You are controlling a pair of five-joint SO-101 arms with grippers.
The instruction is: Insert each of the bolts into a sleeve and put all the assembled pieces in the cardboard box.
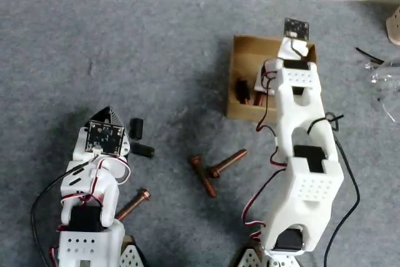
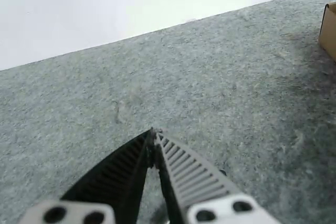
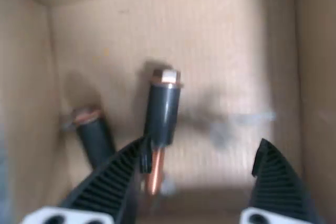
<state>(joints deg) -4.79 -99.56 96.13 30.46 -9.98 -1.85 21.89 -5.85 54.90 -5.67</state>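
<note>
Two assembled pieces point(image 3: 163, 108) point(image 3: 97, 137) are being kept in the cardboard box point(image 1: 240, 79) by the table's point(image 1: 187, 29) far edge, under the spread, empty right gripper point(image 3: 202, 148). Three bolts point(image 1: 133, 203) point(image 1: 228, 162) point(image 1: 204, 176) are being left bare toward the near edge, with two sleeves point(image 1: 135, 128) point(image 1: 142, 150) beside the clenched, empty left gripper point(image 2: 154, 135). The cardboard box is being partly hidden by the right arm point(image 1: 300, 92).

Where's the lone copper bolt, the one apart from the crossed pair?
High view: the lone copper-coloured metal bolt lies on the grey carpet beside the left arm, below the two short black sleeves.
</note>
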